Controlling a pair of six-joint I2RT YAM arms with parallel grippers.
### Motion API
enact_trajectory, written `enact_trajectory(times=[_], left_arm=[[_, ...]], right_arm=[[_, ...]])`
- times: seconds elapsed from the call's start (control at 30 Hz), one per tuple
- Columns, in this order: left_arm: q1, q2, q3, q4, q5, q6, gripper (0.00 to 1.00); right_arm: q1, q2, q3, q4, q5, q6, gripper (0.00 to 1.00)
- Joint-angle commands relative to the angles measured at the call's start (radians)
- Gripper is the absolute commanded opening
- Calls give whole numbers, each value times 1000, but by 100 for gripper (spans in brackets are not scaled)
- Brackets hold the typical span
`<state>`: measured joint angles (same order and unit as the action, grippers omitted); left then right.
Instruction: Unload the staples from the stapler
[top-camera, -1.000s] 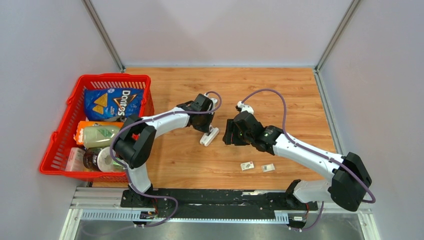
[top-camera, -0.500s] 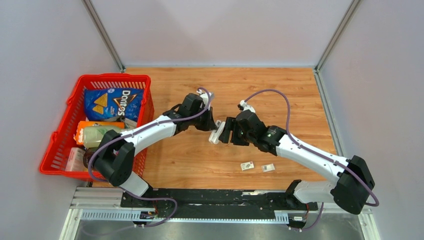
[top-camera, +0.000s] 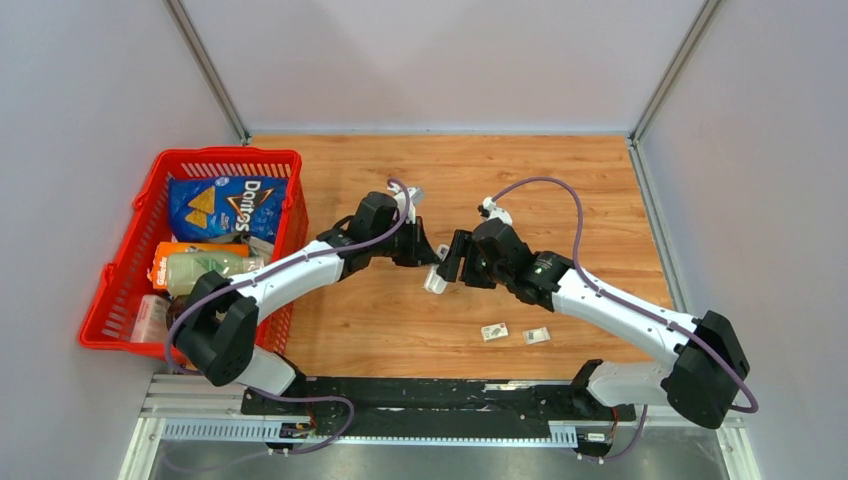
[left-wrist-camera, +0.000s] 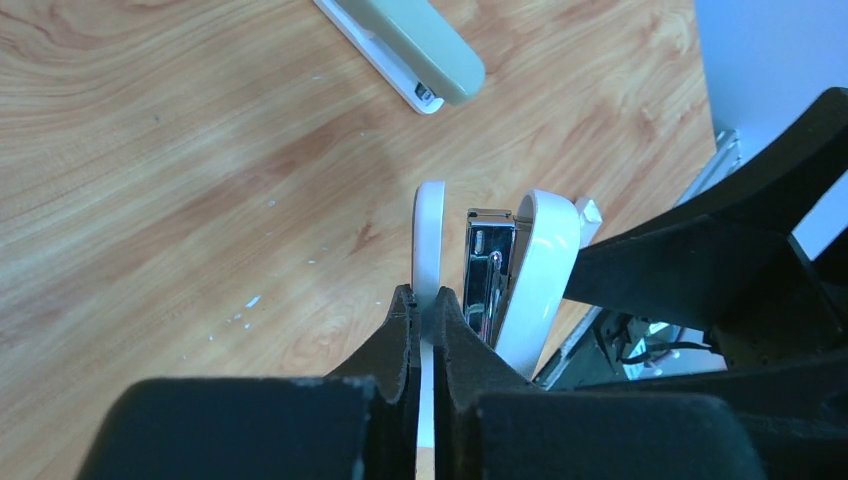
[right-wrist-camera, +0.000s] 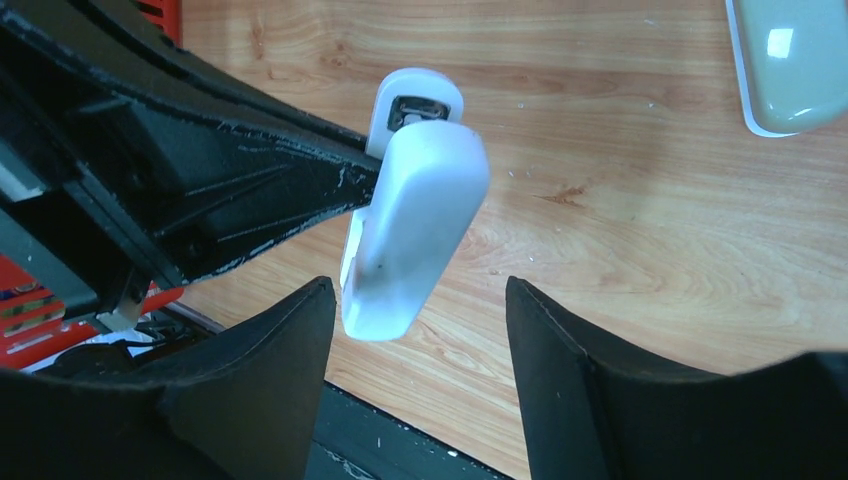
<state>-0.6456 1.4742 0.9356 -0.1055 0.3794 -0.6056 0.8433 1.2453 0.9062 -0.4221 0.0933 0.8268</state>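
Note:
A white stapler (top-camera: 436, 276) hangs above the table, splayed open. My left gripper (left-wrist-camera: 430, 300) is shut on its thin white base plate (left-wrist-camera: 430, 225). Beside the plate stand the chrome magazine (left-wrist-camera: 490, 265) and the white top cover (left-wrist-camera: 540, 265). The staples are hidden from me. My right gripper (right-wrist-camera: 418, 300) is open. The cover's rounded end (right-wrist-camera: 410, 250) reaches between its fingers, nearer the left finger (right-wrist-camera: 290, 350), with a gap on both sides. In the top view the two grippers meet at the stapler, left gripper (top-camera: 424, 256) and right gripper (top-camera: 452, 266).
A second, grey-green stapler (left-wrist-camera: 415, 45) lies on the wood beyond, and shows again as that stapler (right-wrist-camera: 790, 60) at the right wrist view's top right. Two small whitish packets (top-camera: 494, 332) (top-camera: 537, 336) lie near the front edge. A red basket (top-camera: 230, 153) of groceries stands at left.
My left arm has lifted the white stapler off the table and carried it right, up to the right gripper. The right gripper has opened wider and shifted slightly toward it.

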Motion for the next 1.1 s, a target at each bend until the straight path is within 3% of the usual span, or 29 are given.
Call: enact_trajectory(times=[0.0,0.1,0.37,0.53,0.7,0.83,0.9,0.93,1.03,1.07], left_arm=[[1,-74,-23,81,38,-48,0],[3,-89,-31,79,32,-56,0],[1,-106,-34,81,33,-60,0],[1,-107,-44,93,41,-68,0],[1,-111,-47,99,50,-79,0],[1,-112,-47,125,58,-82,0],[1,-115,-46,124,58,-82,11],[1,-121,-47,122,55,-80,23],[1,-132,-43,110,41,-66,36],[1,-135,-41,110,39,-60,44]], right_arm=[[5,-1,33,60,46,23,64],[5,8,43,60,52,26,60],[7,23,54,68,82,41,59],[5,22,63,68,98,46,40],[5,36,76,65,92,48,33],[8,39,80,71,94,52,11],[7,40,88,60,97,45,3],[7,39,91,59,101,43,1],[8,39,99,48,102,35,0],[7,39,100,42,100,37,0]])
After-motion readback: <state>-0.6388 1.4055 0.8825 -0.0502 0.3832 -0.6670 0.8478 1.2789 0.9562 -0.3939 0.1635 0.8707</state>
